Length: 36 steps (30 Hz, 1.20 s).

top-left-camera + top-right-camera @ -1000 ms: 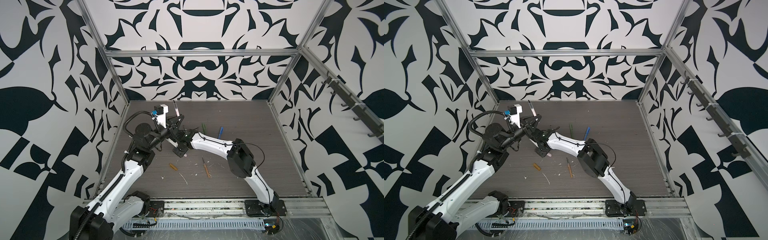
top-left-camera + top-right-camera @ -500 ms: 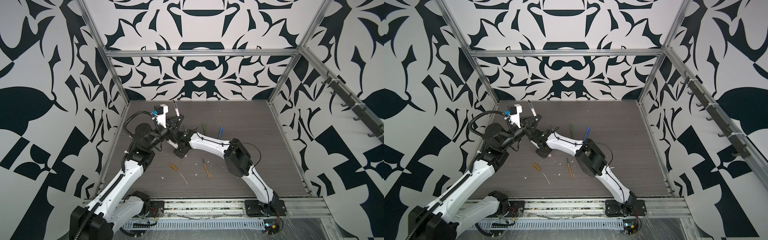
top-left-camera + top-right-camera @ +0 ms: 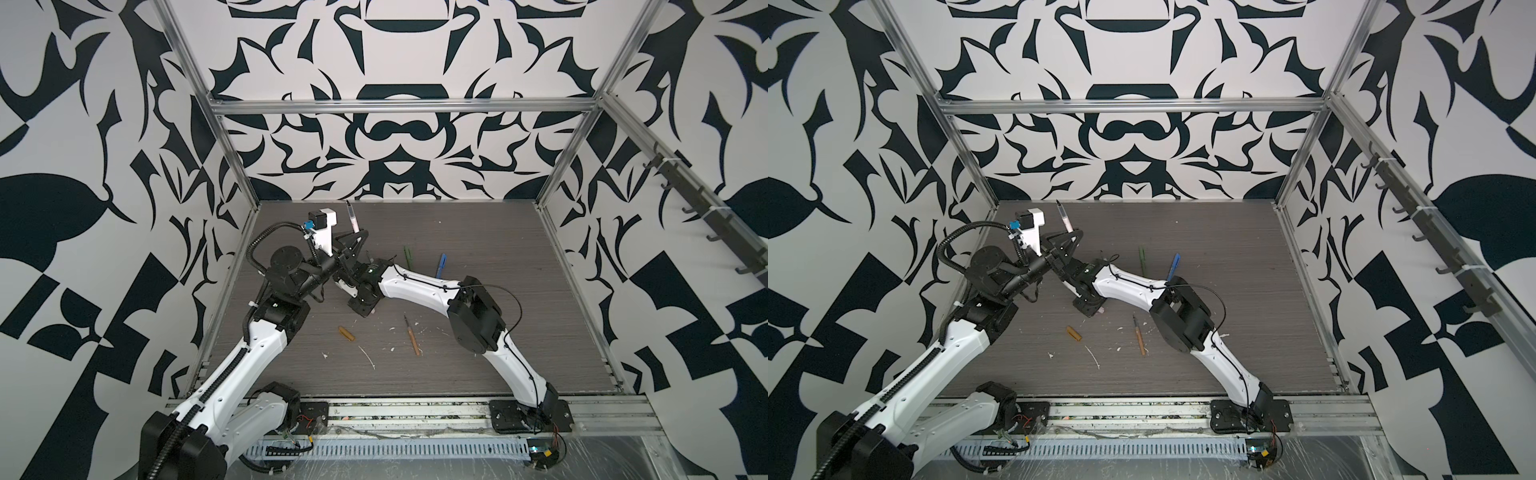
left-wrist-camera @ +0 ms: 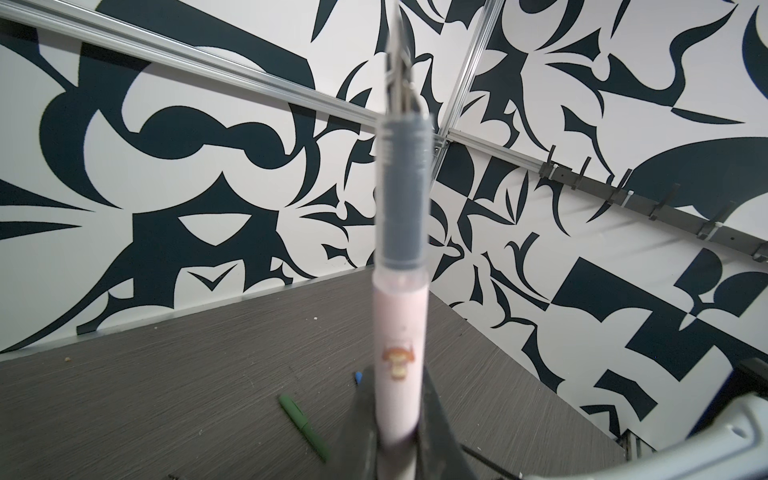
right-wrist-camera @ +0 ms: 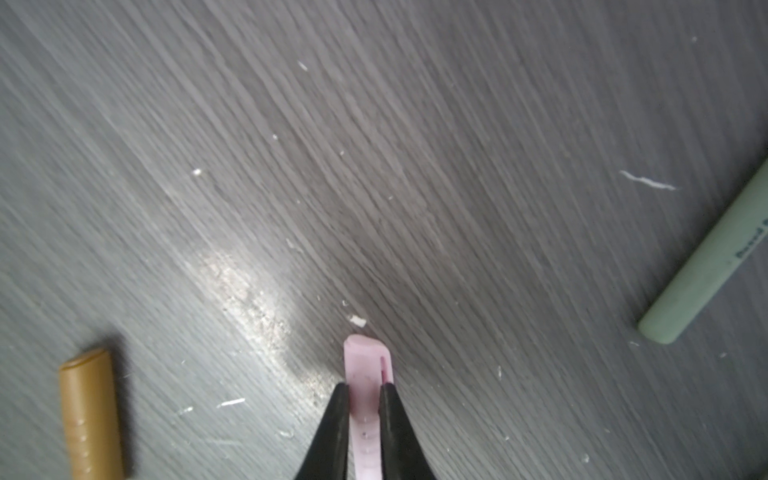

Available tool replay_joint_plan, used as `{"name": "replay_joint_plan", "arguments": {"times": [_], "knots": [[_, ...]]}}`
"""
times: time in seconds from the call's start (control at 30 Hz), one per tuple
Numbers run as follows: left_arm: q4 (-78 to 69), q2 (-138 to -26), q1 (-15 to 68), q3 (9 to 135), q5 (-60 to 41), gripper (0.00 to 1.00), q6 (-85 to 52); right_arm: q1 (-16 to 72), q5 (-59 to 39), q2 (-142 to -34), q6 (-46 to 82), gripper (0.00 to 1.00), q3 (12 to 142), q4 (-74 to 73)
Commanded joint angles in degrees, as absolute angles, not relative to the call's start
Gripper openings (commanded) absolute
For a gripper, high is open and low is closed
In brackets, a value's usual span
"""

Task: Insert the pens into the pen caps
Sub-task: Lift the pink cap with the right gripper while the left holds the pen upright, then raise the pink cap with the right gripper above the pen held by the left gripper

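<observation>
L wrist view: pink pen [image 4: 400, 332] blurred full length, base hidden in left gripper [image 4: 399, 395] & cut by frame edge; blue pen [image 4: 358, 377] nearly all hidden behind it. R wrist view: pink cap [image 5: 365, 361] part-covered by right gripper [image 5: 363, 388], and, w/ orange-brown cap [image 5: 89, 415] & pale green pen [image 5: 706, 272], cut off at frame edge. Both top views, left of centre: pink cap too small to make out.
</observation>
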State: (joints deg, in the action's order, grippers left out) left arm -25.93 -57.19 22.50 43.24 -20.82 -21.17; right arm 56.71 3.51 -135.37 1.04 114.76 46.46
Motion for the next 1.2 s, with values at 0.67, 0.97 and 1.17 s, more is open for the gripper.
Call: {"name": "replay_joint_plan", "arguments": {"times": [0.67, 0.97, 1.17], "knots": [[-27.4, -57.8, 22.4, 43.4, -21.7, 0.0, -21.6, 54.8, 4.3, -133.1, 2.2, 0.19, 108.9, 45.1], [-27.5, -58.0, 22.5, 43.5, -22.2, 0.0, -21.7, 52.5, -2.8, -126.4, 6.0, 0.13, 104.0, 40.6], [-27.8, -58.6, 22.4, 43.8, -23.5, 0.0, -21.6, 48.5, -11.3, -113.9, 12.4, 0.11, 87.5, 26.5]]}}
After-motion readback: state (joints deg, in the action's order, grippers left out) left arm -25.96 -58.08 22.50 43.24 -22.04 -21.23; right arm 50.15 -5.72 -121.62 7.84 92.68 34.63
